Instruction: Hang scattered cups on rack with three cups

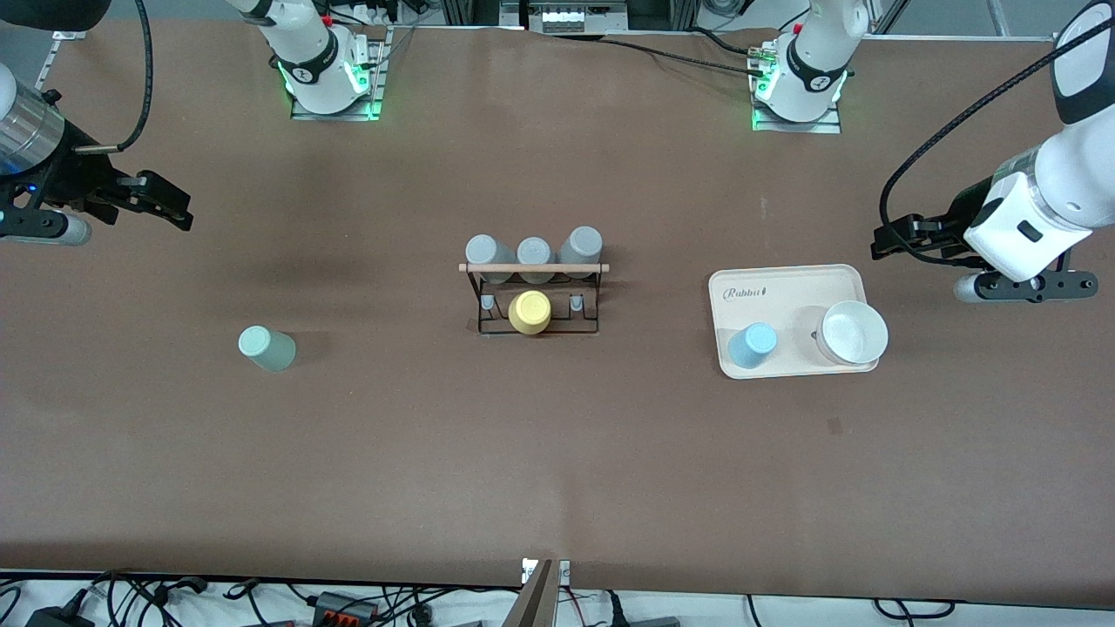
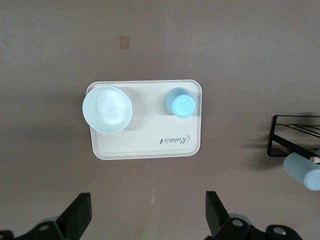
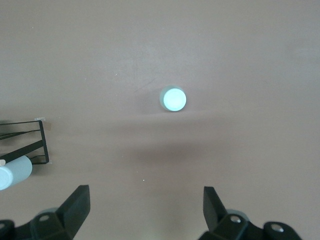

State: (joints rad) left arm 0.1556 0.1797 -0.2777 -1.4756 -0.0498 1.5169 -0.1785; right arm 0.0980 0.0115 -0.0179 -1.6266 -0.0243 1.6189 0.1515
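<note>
My cream tray (image 1: 788,283) toward my left arm's end holds the light blue cup (image 1: 752,345) and a white bowl (image 1: 854,332) side by side, while the sage-green cup (image 1: 266,348) stands alone on bare table toward my right arm's end. Between them the rack (image 1: 533,296) carries three grey cups (image 1: 532,254) and a yellow cup (image 1: 530,313). My left gripper (image 2: 148,220) hangs over the table beside the tray and my right gripper (image 3: 146,217) over the table's end, both with fingers spread apart, holding nothing.

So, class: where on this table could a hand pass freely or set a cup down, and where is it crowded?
Free: the bare table between the green cup and the rack, between the rack and the cream tray, and the whole strip nearer the camera. Crowded: the rack, with three grey cups and a yellow cup, and the tray, holding the blue cup and a white bowl.
</note>
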